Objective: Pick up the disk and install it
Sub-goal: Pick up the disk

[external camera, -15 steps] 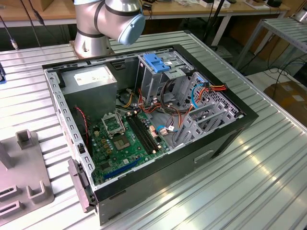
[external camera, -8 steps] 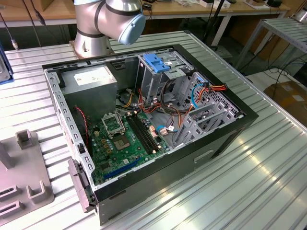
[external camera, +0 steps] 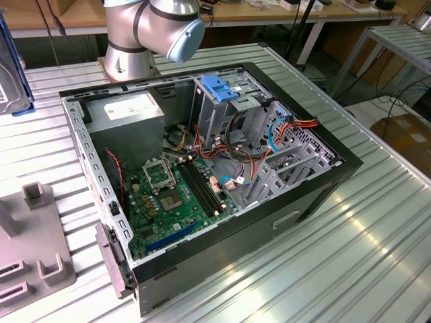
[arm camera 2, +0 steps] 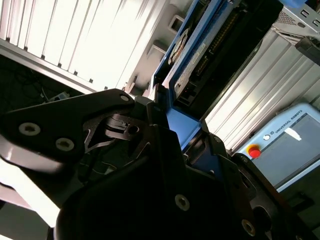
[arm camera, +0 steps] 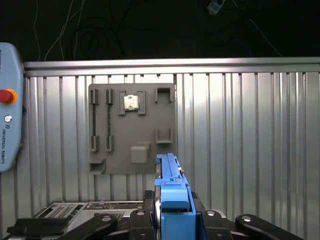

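Observation:
The disk [arm camera: 172,192] stands edge-on between the black fingers [arm camera: 145,205] of my gripper [arm camera: 172,207], its blue carrier rail towards the camera. In the second wrist view the disk [arm camera 2: 187,67] shows its label and its blue rails, and the gripper [arm camera 2: 167,122] is clamped on its near end. At the exterior view's far left edge a grey and blue part of the disk [external camera: 12,74] shows above the table. The open computer case [external camera: 202,168] lies in the middle of the table.
Inside the case are a metal drive cage with a blue handle [external camera: 222,87], a grey power-supply box [external camera: 124,114], the motherboard [external camera: 175,195] and loose cables. A grey fixture plate [arm camera: 132,130] lies on the ribbed table. A teach pendant [arm camera: 7,105] rests beside it.

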Tool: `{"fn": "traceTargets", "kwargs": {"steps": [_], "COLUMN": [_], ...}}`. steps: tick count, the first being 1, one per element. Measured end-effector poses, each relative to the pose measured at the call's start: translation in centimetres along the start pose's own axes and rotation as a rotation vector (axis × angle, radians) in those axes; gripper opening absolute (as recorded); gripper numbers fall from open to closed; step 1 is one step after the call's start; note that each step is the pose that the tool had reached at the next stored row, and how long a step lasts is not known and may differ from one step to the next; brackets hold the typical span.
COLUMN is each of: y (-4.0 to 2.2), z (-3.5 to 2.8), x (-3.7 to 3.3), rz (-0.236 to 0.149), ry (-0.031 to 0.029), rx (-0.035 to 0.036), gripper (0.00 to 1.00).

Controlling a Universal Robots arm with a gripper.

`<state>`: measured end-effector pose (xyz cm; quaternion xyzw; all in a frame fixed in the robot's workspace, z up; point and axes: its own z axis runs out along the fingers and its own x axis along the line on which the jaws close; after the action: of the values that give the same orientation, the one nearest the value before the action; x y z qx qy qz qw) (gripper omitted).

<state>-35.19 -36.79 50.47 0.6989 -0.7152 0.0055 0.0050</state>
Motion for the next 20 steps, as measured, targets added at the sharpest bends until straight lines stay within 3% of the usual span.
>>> {"fn": "traceTargets", "kwargs": {"steps": [12,20], "y": [-2.39,-4.33], "z": [0.0,0.0], "x": [-0.06,-0.1], "rz": [0.0,0.0], "ry": [0.0,0.0], "rx": [0.0,0.0], "gripper": [0.37,0.37]}}
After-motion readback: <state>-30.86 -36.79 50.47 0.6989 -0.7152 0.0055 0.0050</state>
